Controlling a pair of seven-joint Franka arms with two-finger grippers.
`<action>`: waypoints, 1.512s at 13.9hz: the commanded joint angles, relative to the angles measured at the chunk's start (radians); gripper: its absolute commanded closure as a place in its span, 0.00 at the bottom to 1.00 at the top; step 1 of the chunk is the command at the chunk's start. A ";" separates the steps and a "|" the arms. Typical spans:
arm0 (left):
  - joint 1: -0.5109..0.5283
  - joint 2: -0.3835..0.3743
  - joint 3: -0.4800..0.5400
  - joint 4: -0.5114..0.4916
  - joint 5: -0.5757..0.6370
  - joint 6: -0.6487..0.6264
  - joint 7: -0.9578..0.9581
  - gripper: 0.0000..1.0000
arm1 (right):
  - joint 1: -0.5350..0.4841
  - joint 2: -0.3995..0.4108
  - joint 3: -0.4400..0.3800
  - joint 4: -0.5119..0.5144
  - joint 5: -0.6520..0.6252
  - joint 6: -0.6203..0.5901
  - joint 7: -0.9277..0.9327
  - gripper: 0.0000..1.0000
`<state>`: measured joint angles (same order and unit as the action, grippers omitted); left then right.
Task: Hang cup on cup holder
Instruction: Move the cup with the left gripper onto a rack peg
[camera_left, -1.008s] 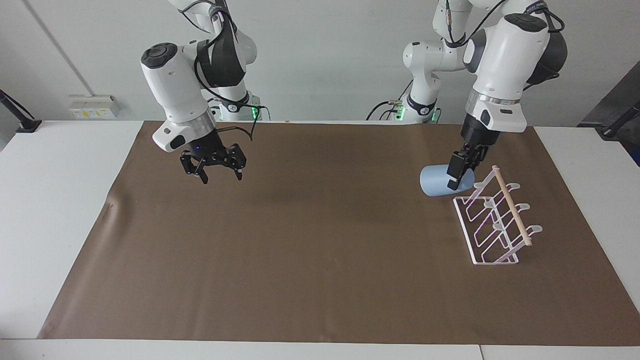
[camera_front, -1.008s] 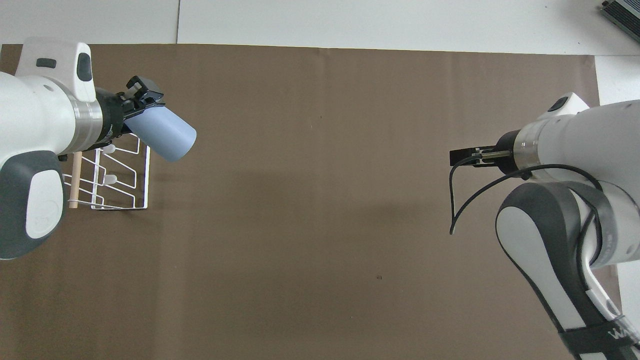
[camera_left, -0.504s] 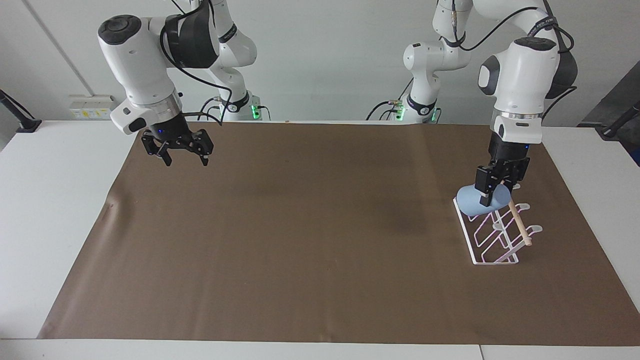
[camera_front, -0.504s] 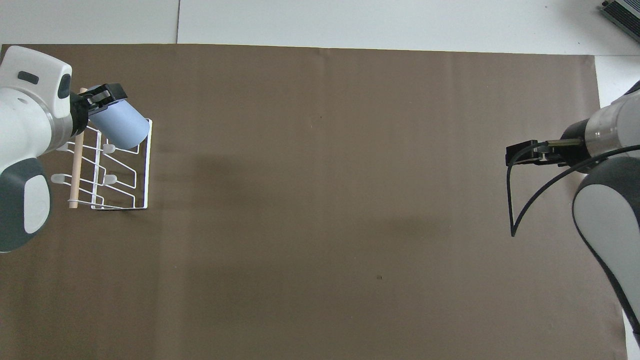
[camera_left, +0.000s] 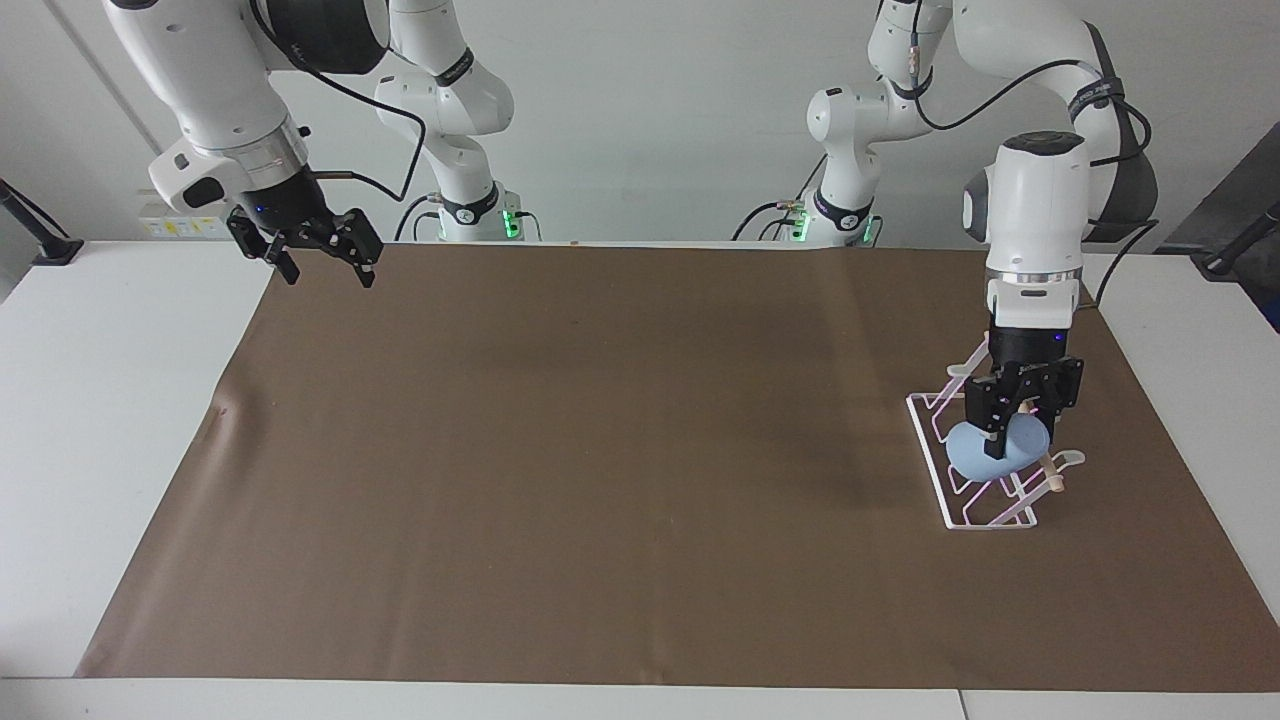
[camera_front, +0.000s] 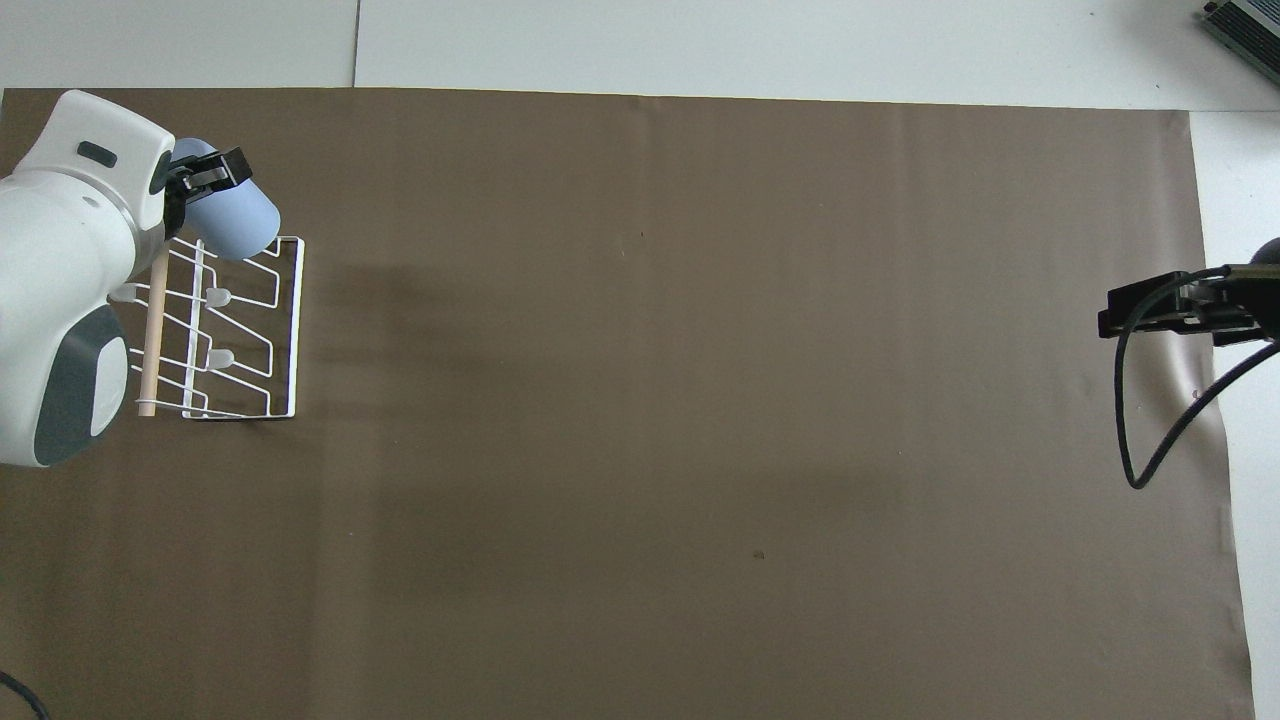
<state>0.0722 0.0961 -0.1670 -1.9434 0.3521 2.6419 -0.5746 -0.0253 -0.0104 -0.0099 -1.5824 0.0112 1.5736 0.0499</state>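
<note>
step: placing; left tool (camera_left: 1018, 432) clamps the cup (camera_left: 985, 456) low over the cup holder (camera_left: 945, 505).
right tool (camera_left: 318, 262): spread wide, empty, drawing back.
next: likely seat the cup on a prong, then release.

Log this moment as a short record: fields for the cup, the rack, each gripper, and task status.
cup: small light blue tapered plastic cup, tilted, held over the rack's end farthest from the robots
rack: white wire cup holder with a wooden dowel on top, on the brown mat at the left arm's end
left gripper: shut on the cup
right gripper: open, empty, raised over the mat's edge on its own side; drawing back
status: cup not yet released
</note>
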 joint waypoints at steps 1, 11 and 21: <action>0.032 0.020 -0.008 0.015 0.069 0.027 0.009 1.00 | -0.010 -0.003 0.010 -0.020 0.001 -0.020 0.007 0.00; 0.052 0.016 -0.009 -0.092 0.077 0.104 -0.002 1.00 | -0.047 -0.017 0.010 -0.018 -0.002 -0.018 -0.002 0.00; 0.046 0.011 -0.011 -0.078 0.077 0.087 0.016 0.00 | 0.025 -0.049 -0.098 -0.062 -0.002 -0.030 -0.053 0.00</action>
<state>0.1104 0.1278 -0.1746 -2.0088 0.4078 2.7180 -0.5677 0.0087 -0.0230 -0.1101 -1.6043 0.0105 1.5555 0.0229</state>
